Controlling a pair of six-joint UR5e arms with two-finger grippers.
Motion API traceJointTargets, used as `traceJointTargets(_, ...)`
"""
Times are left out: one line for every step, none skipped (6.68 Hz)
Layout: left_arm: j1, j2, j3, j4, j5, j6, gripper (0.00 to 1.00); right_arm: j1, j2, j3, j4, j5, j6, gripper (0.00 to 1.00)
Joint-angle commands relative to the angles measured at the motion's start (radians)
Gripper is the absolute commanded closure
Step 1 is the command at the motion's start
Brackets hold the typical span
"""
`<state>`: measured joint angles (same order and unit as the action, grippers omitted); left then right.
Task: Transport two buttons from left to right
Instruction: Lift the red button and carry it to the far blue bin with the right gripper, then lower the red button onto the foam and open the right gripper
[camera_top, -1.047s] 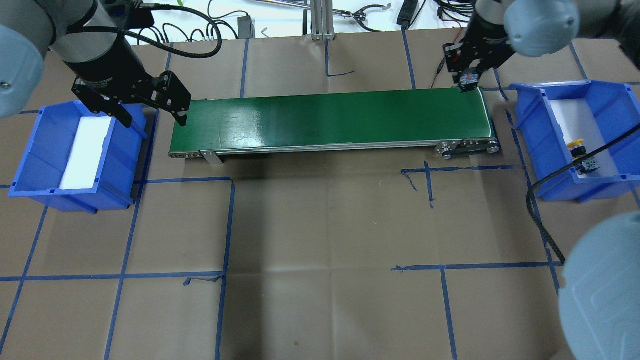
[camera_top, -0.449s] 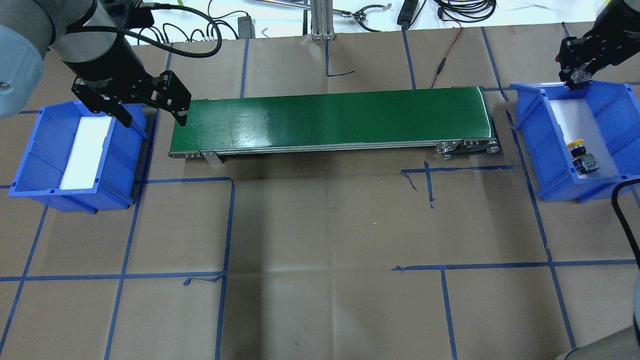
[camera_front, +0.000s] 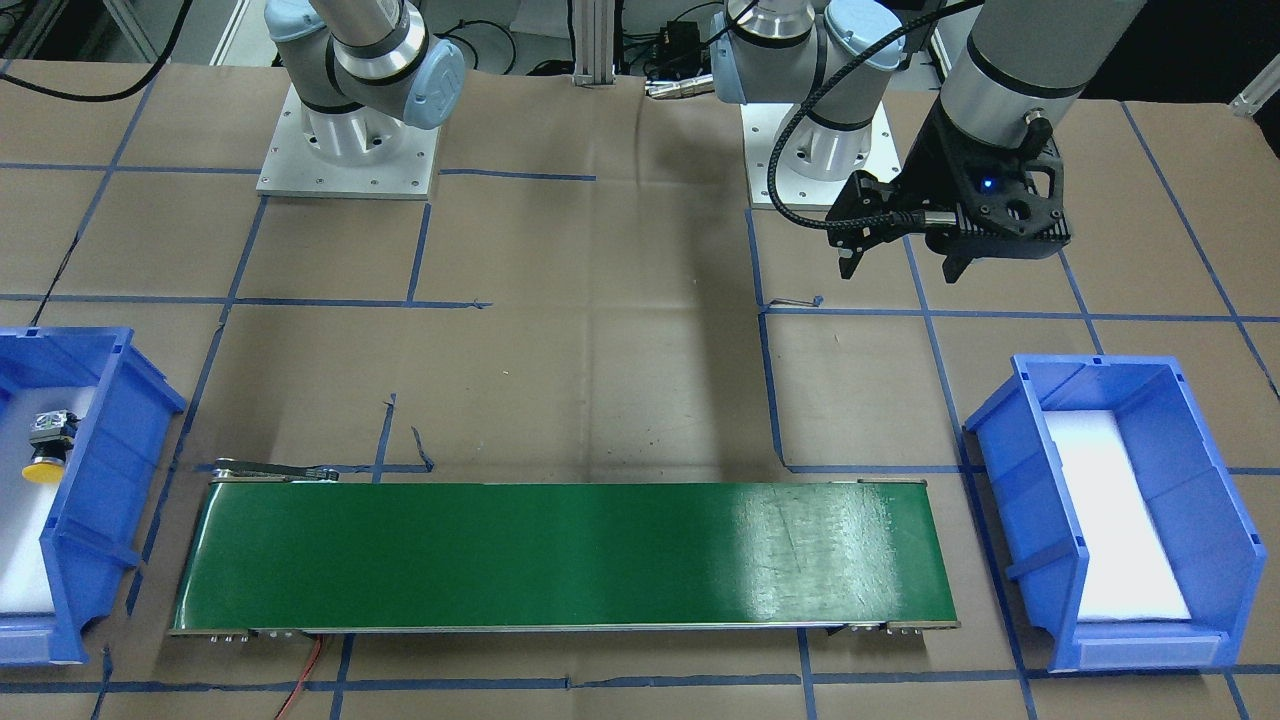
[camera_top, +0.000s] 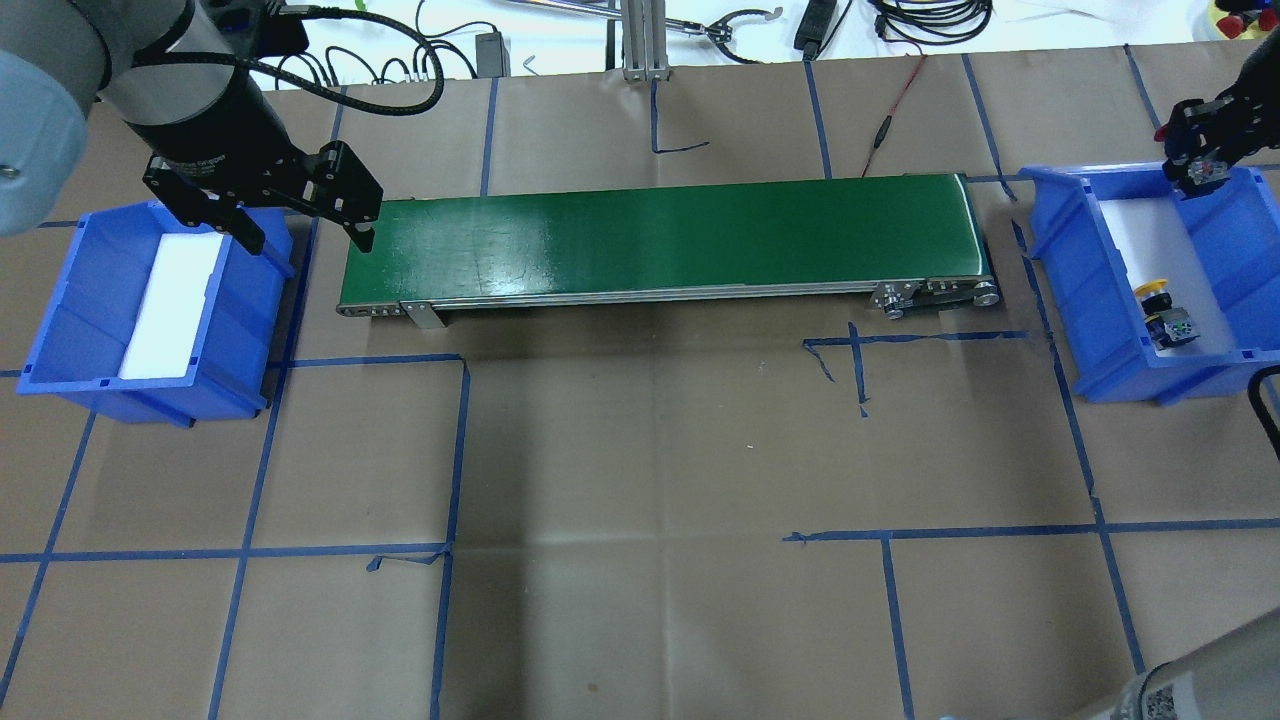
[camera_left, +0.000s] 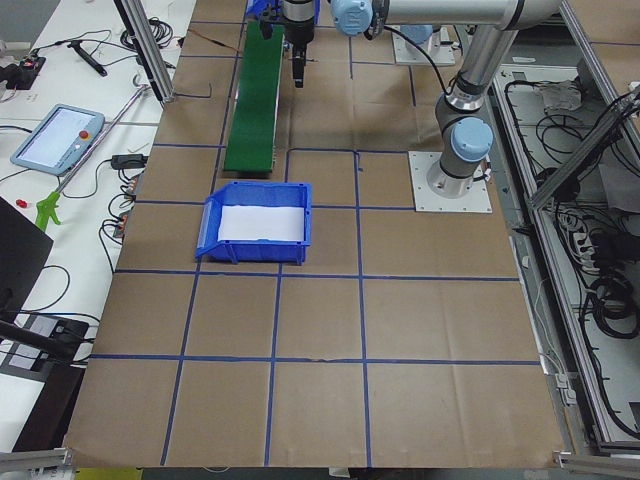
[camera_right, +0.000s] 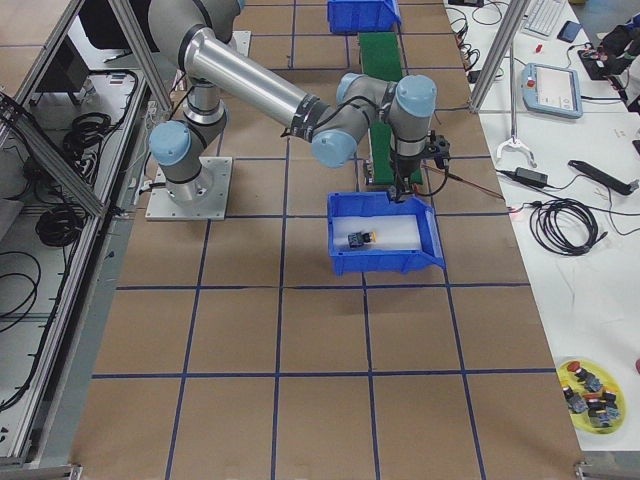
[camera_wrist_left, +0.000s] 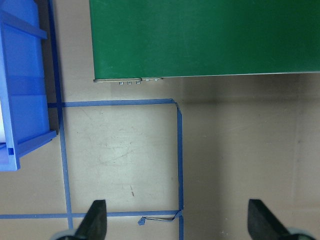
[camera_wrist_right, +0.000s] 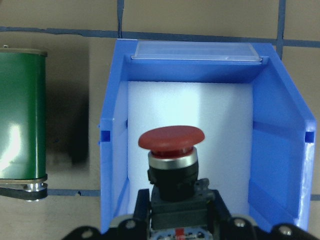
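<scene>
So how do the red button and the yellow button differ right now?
Cap: red on the red button, yellow on the yellow button. State: the red button is clamped in the right gripper; the yellow button is free. Place: the red button hangs over the blue bin at one end; the yellow button lies on its side on the bin's white pad. Both have mushroom caps on black bodies.

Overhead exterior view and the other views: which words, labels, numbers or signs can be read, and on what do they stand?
No text can be read in any view.
Left arm's wrist: a line of pale lettering, too blurred to read.
Right arm: a square code sticker, no letters legible.
Red button cap: no marking.
Right bin's clear label holder: blank.
</scene>
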<state>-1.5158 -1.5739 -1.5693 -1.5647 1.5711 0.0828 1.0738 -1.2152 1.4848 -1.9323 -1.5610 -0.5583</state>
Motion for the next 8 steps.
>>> traceJointTargets(0.0,0.0,0.0,0.0,0.001,0.0,0.0,-0.031,0.09,0.008,-0.127,0.001,-0.118,0.98)
traceJointTargets(0.0,0.0,0.0,0.0,0.001,0.0,0.0,-0.032,0.136,0.009,-0.178,0.002,-0.155,0.98)
traceJointTargets(0.0,0.0,0.0,0.0,0.0,0.0,0.0,-0.031,0.16,0.009,-0.175,0.002,-0.153,0.98)
traceJointTargets(0.0,0.0,0.0,0.0,0.001,0.0,0.0,-0.029,0.17,0.012,-0.174,-0.002,-0.144,0.98)
traceJointTargets(0.0,0.0,0.0,0.0,0.0,0.0,0.0,-0.028,0.175,0.035,-0.169,-0.004,-0.115,0.98)
traceJointTargets(-0.001,0.0,0.0,0.0,0.0,0.0,0.0,-0.026,0.177,0.057,-0.169,-0.004,-0.104,0.98)
traceJointTargets(0.0,0.0,0.0,0.0,0.0,0.0,0.0,-0.028,0.178,0.061,-0.169,-0.004,-0.104,0.97)
traceJointTargets(0.0,0.0,0.0,0.0,0.001,0.0,0.0,-0.026,0.183,0.061,-0.165,-0.004,-0.1,0.95)
